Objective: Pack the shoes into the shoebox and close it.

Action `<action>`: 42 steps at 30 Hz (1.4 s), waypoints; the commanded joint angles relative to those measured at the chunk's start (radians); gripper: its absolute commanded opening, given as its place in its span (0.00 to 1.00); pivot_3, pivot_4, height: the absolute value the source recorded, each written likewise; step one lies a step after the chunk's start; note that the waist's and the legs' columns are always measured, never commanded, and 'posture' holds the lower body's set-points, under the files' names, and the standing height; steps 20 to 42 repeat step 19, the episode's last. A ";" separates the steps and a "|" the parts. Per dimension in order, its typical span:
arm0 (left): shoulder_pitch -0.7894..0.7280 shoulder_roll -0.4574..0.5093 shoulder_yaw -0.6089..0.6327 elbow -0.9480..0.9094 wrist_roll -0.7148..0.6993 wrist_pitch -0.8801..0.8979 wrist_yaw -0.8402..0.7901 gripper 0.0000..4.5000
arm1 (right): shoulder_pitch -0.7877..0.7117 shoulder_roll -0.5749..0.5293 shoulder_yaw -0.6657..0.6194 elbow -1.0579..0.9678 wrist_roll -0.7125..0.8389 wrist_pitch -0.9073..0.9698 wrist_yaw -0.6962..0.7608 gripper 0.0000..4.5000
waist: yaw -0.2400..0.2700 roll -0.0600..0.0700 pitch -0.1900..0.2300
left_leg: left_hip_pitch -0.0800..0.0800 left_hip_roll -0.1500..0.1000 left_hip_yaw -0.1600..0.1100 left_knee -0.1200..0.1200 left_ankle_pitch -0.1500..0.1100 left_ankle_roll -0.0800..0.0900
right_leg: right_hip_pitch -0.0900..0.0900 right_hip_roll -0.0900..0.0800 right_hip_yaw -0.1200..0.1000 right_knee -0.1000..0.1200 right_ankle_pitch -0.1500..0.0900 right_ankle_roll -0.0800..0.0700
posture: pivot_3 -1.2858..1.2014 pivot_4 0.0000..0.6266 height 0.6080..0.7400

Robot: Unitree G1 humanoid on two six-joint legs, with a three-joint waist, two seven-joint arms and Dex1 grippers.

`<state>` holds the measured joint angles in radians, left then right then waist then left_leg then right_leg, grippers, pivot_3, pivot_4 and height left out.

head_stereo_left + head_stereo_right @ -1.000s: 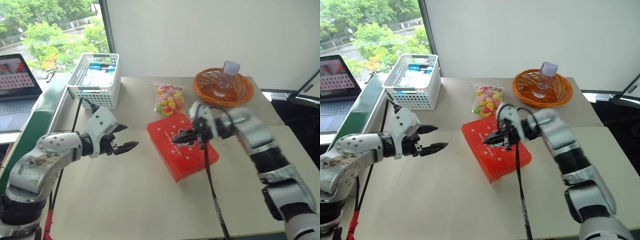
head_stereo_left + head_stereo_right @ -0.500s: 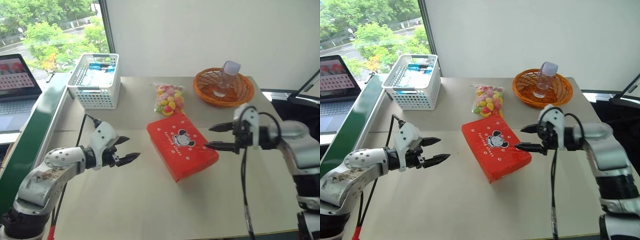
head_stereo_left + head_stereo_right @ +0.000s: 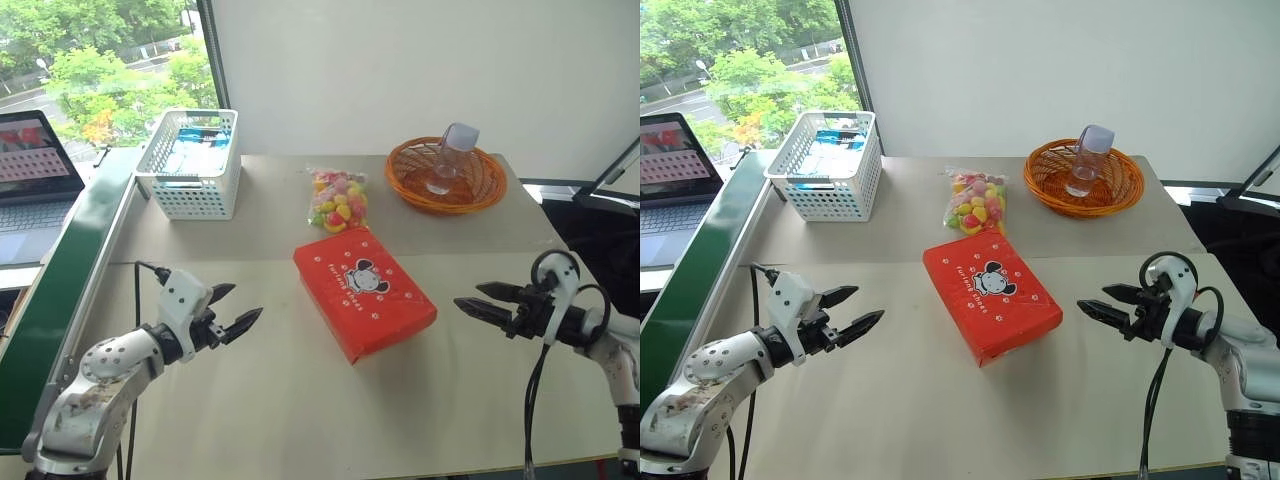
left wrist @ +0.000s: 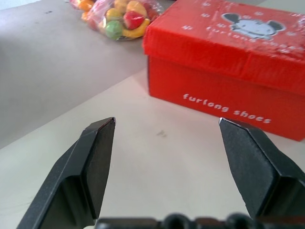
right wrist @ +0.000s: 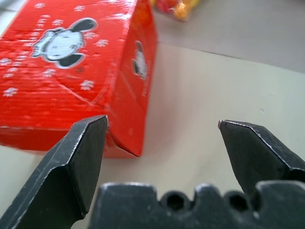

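Observation:
The shoebox (image 3: pixel 364 291) lies shut in the middle of the table, orange-red with a cartoon mouse on its lid. The shoes are hidden. My left gripper (image 3: pixel 246 300) hovers open and empty to the left of the box, pointing at it. In the left wrist view its fingers (image 4: pixel 97 157) frame the box's side (image 4: pixel 224 95). My right gripper (image 3: pixel 467 296) stands open and empty to the right of the box, well apart from it. In the right wrist view the box's corner (image 5: pixel 95 81) sits beyond the spread fingers (image 5: pixel 81 157).
A white mesh basket (image 3: pixel 190 160) stands at the back left, and a bag of colourful candies (image 3: pixel 338 198) lies just behind the box. At the back right an orange wicker basket (image 3: pixel 446 178) holds a clear bottle (image 3: pixel 450 155). A laptop (image 3: pixel 30 170) sits off the table's left.
My right gripper went from shut over the box lid to open, swinging right and down away from the box. My left arm sank and drew back to the left.

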<state>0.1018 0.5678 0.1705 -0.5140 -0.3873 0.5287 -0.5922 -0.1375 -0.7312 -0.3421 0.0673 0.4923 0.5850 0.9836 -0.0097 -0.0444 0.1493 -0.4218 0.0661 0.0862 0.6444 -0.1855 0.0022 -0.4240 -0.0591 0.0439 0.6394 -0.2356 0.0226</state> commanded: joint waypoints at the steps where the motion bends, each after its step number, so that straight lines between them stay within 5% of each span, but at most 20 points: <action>1: 0.046 -0.086 -0.031 0.080 0.124 -0.143 0.120 0.82 | 0.039 0.111 -0.065 -0.005 -0.045 -0.196 -0.145 0.98 | -0.003 0.000 0.000 | 0.000 0.000 0.000 0.000 0.000 0.000 | 0.000 0.000 0.000 0.000 0.001 0.002 | 0.52 0.24 1.00; 6: 0.082 -0.214 -0.087 0.144 0.254 -0.261 0.271 0.82 | 0.141 0.293 0.041 -0.142 -0.145 -0.319 -0.315 0.98 | -0.002 0.000 0.000 | -0.001 0.000 0.000 0.000 0.000 0.000 | -0.001 0.000 0.000 0.001 0.001 0.002 | 0.52 0.24 1.00; 11: 0.120 -0.277 -0.164 0.214 0.356 -0.388 0.331 0.82 | 0.169 0.415 0.111 -0.074 -0.271 -0.483 -0.460 0.98 | -0.008 0.001 -0.001 | 0.000 0.001 0.000 0.000 0.000 0.000 | -0.001 -0.001 0.000 0.000 -0.001 -0.001 | 0.52 0.24 1.00; 42: 0.127 -0.313 -0.156 0.234 0.352 -0.424 0.350 0.82 | 0.130 0.421 0.108 -0.002 -0.258 -0.546 -0.479 0.98 | -0.006 0.001 -0.001 | -0.001 0.001 0.000 -0.001 0.000 0.000 | -0.001 -0.001 0.000 0.001 -0.002 -0.004 | 0.52 0.24 1.00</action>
